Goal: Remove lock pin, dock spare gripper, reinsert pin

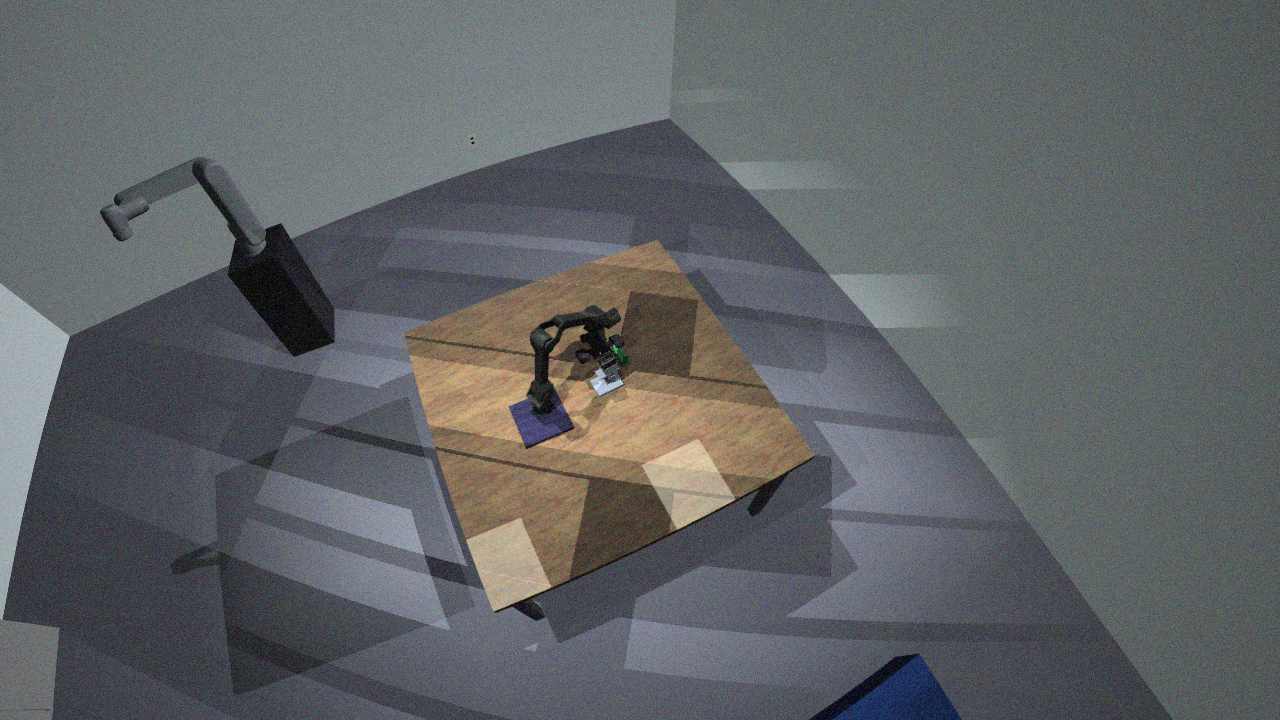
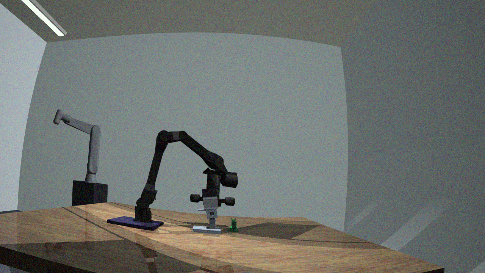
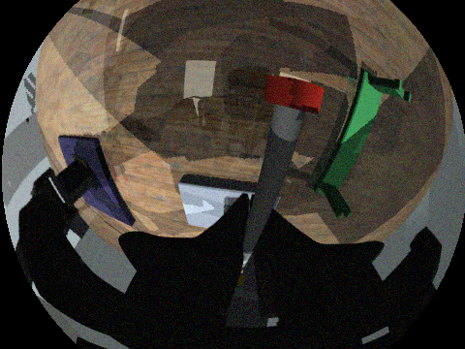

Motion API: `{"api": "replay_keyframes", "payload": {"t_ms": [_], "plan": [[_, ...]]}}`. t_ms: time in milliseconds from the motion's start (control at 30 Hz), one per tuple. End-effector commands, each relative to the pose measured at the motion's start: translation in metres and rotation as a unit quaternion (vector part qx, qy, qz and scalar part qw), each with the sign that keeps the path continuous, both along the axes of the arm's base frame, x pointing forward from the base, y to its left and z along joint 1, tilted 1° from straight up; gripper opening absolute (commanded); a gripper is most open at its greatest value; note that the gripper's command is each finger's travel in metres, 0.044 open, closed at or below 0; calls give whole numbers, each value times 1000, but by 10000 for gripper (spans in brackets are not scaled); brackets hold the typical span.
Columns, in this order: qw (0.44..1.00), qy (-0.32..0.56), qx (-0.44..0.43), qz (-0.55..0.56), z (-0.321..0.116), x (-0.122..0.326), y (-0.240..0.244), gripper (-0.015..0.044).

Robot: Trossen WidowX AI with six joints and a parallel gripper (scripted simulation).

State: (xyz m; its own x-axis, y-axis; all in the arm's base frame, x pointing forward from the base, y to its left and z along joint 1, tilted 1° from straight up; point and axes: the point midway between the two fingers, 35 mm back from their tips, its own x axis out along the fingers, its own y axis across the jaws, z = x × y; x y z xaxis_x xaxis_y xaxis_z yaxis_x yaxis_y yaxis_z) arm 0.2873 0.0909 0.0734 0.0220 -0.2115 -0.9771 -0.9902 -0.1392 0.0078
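A slim grey bar with a red crosspiece (image 3: 294,94), which looks like the lock pin, runs out between my closed fingers (image 3: 254,215) in the wrist view. My gripper is shut on it. The mount's pale base (image 1: 606,385) (image 2: 207,230) (image 3: 196,206) lies below, partly hidden by the fingers in the wrist view. Grey blocks (image 2: 210,203) with a small square hole stand above the base in the exterior view; I cannot tell whether a part is docked there. A green forked part (image 2: 233,225) (image 3: 360,121) lies right of the mount; whether it is the spare gripper or its stand is unclear.
My arm's purple base plate (image 1: 540,420) (image 2: 130,221) (image 3: 99,179) is left of the mount. The wooden table (image 1: 716,402) (image 2: 271,247) has two pale patches near its front edge. A grey arm on a black pedestal (image 1: 284,291) (image 2: 89,193) stands beyond the table.
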Motion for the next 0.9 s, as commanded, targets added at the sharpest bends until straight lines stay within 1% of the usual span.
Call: {"api": "replay_keyframes", "payload": {"t_ms": [0,867], "plan": [[1000,0,0,2,0,0,-4,0],[1000,2,0,2,0,3,-17,0]]}}
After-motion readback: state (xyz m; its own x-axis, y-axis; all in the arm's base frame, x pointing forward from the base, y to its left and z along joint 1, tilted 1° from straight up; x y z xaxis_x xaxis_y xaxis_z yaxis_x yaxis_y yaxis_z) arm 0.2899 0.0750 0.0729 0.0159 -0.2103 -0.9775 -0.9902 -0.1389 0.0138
